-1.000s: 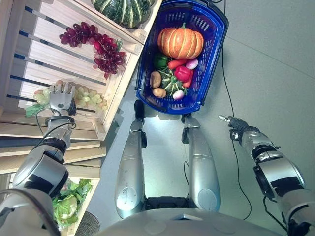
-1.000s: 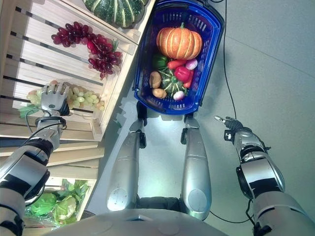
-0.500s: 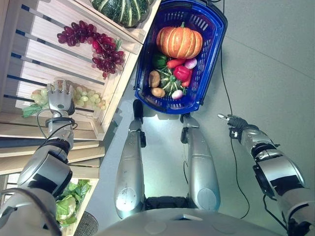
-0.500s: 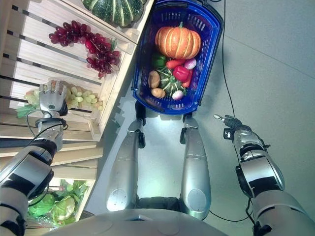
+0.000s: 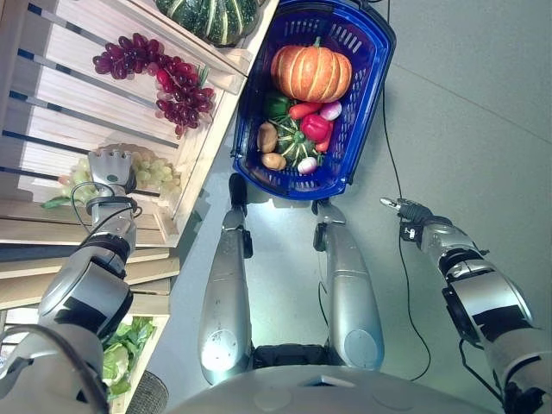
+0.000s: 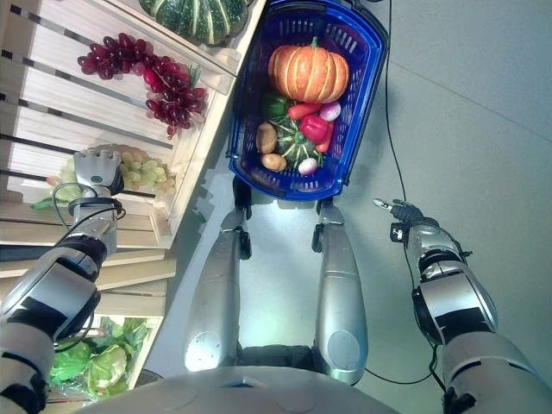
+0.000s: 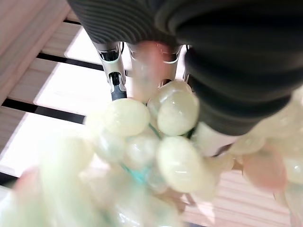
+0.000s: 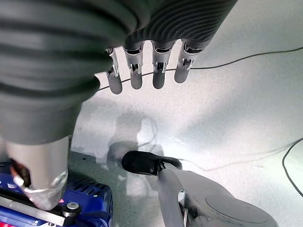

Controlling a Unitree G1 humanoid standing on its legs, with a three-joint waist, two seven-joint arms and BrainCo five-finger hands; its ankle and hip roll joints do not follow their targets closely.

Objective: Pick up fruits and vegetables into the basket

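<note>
Green grapes (image 5: 155, 172) in the left hand (image 5: 110, 168), beside crate edge (image 5: 172, 226).

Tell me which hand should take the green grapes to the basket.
Left. The left hand is already on the green grapes in the wooden crate, the bunch pressed against its fingers in its wrist view. The right hand hangs open over the floor, across the blue basket from the crate.

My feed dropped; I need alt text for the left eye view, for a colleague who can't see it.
The left hand rests on the green grapes in a wooden crate, red grapes above. Ahead, the blue basket holds a pumpkin and smaller vegetables; the right hand hangs over the floor.
</note>
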